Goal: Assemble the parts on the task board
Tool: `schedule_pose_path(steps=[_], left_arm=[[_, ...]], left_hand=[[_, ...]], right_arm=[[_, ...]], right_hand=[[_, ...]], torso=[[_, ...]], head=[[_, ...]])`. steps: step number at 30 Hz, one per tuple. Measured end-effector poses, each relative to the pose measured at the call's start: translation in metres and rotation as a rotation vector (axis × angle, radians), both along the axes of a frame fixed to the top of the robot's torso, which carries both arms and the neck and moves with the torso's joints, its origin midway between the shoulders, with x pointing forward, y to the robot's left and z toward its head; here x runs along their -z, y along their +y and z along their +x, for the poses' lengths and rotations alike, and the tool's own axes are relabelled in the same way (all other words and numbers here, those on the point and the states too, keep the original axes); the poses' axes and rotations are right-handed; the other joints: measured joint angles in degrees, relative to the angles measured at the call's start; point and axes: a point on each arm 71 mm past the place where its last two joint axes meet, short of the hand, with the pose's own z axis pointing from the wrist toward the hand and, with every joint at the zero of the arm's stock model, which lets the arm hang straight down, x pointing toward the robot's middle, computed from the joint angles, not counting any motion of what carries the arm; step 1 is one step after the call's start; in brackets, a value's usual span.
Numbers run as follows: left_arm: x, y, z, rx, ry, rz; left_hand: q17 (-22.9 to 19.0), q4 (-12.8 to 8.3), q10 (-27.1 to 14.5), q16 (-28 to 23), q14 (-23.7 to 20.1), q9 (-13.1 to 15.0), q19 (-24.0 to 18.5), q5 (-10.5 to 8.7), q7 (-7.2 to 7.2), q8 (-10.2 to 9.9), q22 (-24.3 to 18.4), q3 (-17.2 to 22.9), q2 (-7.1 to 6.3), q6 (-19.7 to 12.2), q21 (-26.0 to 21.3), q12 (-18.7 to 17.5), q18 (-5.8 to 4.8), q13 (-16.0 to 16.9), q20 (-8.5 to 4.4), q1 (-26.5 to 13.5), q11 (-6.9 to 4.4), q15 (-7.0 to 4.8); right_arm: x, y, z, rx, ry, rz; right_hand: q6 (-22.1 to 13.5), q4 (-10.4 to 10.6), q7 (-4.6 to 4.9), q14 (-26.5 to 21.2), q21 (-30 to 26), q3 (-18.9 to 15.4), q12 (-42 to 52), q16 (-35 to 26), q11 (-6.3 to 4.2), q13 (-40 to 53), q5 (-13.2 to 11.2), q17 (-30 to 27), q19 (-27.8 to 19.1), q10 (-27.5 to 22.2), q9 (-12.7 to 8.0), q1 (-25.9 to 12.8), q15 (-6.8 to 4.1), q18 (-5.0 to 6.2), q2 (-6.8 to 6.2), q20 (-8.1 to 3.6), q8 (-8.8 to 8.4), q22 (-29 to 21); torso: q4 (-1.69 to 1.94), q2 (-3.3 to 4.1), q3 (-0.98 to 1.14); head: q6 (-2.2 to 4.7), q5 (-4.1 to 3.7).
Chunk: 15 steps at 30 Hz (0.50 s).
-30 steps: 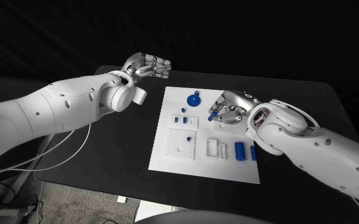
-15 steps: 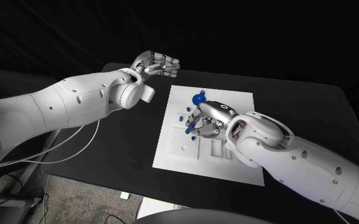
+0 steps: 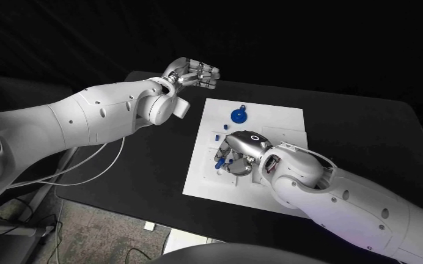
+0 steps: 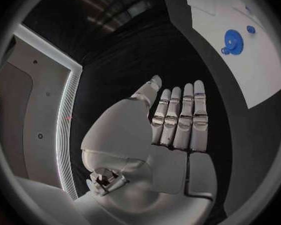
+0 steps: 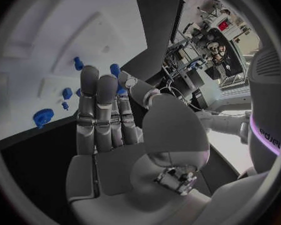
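Observation:
The white task board [image 3: 286, 120] lies in the middle of the black table. A round blue part [image 3: 238, 115] sits near its far end, and small blue pegs [image 3: 216, 136] stand by its left edge. My right hand [image 3: 239, 153] hovers low over the board's left middle and pinches a small blue part [image 3: 219, 163] between thumb and fingers. The right wrist view shows that part [image 5: 118, 81] at the fingertips, above the board [image 5: 40, 45]. My left hand [image 3: 192, 73] is raised beyond the board's far left corner, holding nothing, its fingers [image 4: 181, 117] straight and close together.
The black table [image 3: 353, 123] extends to the right of the board and to its left [image 3: 150, 160]. My right forearm [image 3: 335, 197] covers the board's near right part. The round blue part [image 4: 233, 40] also appears in the left wrist view.
My right hand has carried the small blue part from the board's right middle across to its left middle, closer to me. The left hand stays raised.

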Motion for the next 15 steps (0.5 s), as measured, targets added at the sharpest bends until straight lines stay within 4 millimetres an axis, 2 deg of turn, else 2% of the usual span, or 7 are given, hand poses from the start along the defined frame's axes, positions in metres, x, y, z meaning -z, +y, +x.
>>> schedule_pose_path(steps=[2,6,15], left_arm=[[0.000,0.000,0.000,0.001,0.000,0.000],[0.000,0.000,0.000,0.001,0.000,0.000],[0.000,0.000,0.000,0.003,0.001,-0.001]], left_hand=[[0.0,0.0,0.0,0.0,0.0,0.0,0.0,0.00,0.00,0.0,0.0,0.0,0.00,0.0,0.0,0.0,0.00,0.0,0.00,0.0,0.00,0.00],[0.0,0.0,0.0,0.0,0.0,0.0,0.0,0.00,0.00,0.0,-0.1,0.0,0.00,0.0,0.0,0.0,0.00,0.0,0.00,0.0,0.00,0.00],[0.0,0.0,0.0,0.0,0.0,0.0,0.0,0.00,0.00,0.0,0.0,0.0,0.00,0.0,0.0,0.0,0.00,0.0,0.00,0.0,0.00,0.00]], right_arm=[[0.003,0.002,-0.001,-0.006,-0.003,-0.008],[0.007,0.004,-0.003,-0.015,-0.011,-0.025],[0.013,0.004,-0.002,-0.017,-0.030,-0.051]], right_hand=[[0.0,0.0,0.00,0.1,0.0,0.0,0.0,0.0,-0.34,0.0,0.3,0.1,0.0,0.4,0.0,-0.2,0.07,-0.01,0.06,0.00,-0.01,0.1],[0.0,0.0,0.01,-0.1,0.0,0.0,0.0,0.0,-0.19,0.0,0.3,0.1,0.0,0.6,0.0,-0.3,-0.12,-0.01,0.11,0.00,-0.03,0.1],[0.0,-0.2,0.02,-0.1,0.0,0.1,-0.1,0.0,-0.21,0.0,0.4,0.1,0.0,0.6,0.2,-0.3,-0.12,-0.03,0.14,0.01,-0.08,0.4]], torso=[[-0.01,0.01,0.02],[0.00,0.01,0.09],[-0.03,0.00,0.06]], head=[[-0.06,0.09],[-0.15,0.16],[-0.36,0.16]])
